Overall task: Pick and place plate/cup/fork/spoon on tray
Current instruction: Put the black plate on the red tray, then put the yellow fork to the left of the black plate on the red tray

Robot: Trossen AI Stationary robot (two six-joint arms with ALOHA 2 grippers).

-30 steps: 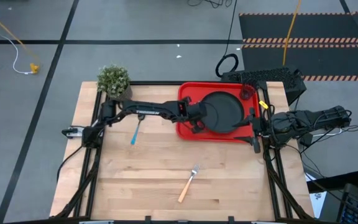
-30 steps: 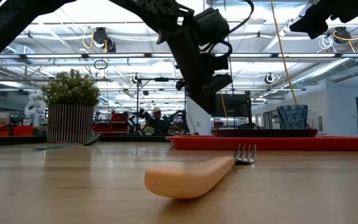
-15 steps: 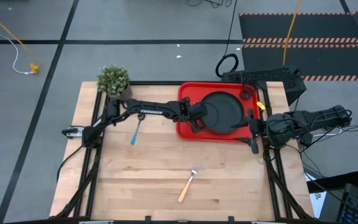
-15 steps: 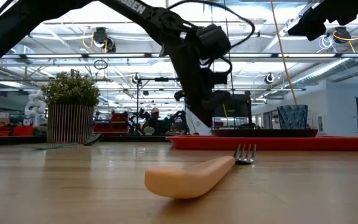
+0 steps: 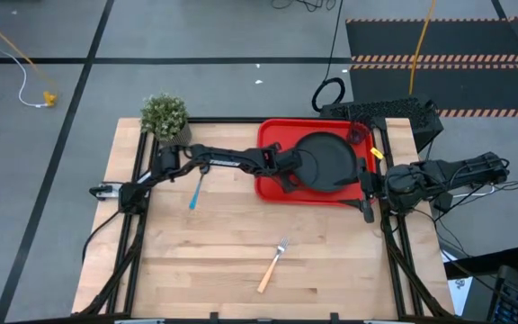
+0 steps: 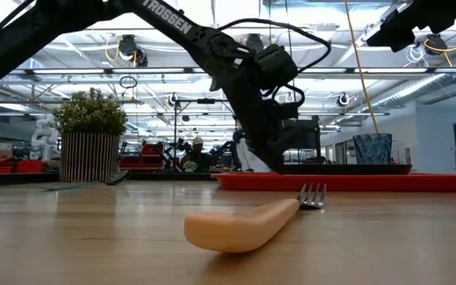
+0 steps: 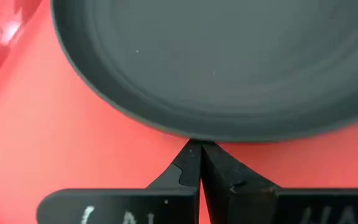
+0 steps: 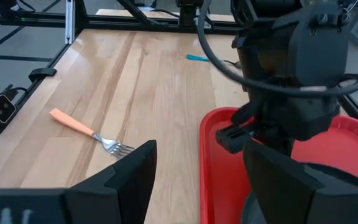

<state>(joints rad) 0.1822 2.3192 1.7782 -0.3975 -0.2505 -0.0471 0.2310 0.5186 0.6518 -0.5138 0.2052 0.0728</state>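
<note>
The left wrist view alone shows the left gripper (image 7: pixel 199 163) with its two dark fingers pressed together, their tips at the rim of the matte black plate (image 7: pixel 229 62), nothing between them. The plate lies flat on the glossy red tray (image 7: pixel 61 155). From above, the left gripper (image 5: pixel 288 177) sits over the tray's (image 5: pixel 268 135) left part, beside the round plate (image 5: pixel 324 162); a small dark cup (image 5: pixel 358 136) stands in the tray's far right corner.

The fork (image 5: pixel 272 262) lies on the bare wooden table (image 5: pixel 196 261), near its front edge, long axis diagonal, silver tines toward the tray, smooth orange-tan handle toward the front. The spoon (image 5: pixel 196 189) lies just under the left arm, thin light-blue handle pointing to the front. A potted plant (image 5: pixel 165 117) occupies the far left corner.

The right gripper (image 8: pixel 197 180) waits at the table's right edge; its fingers stand apart.
</note>
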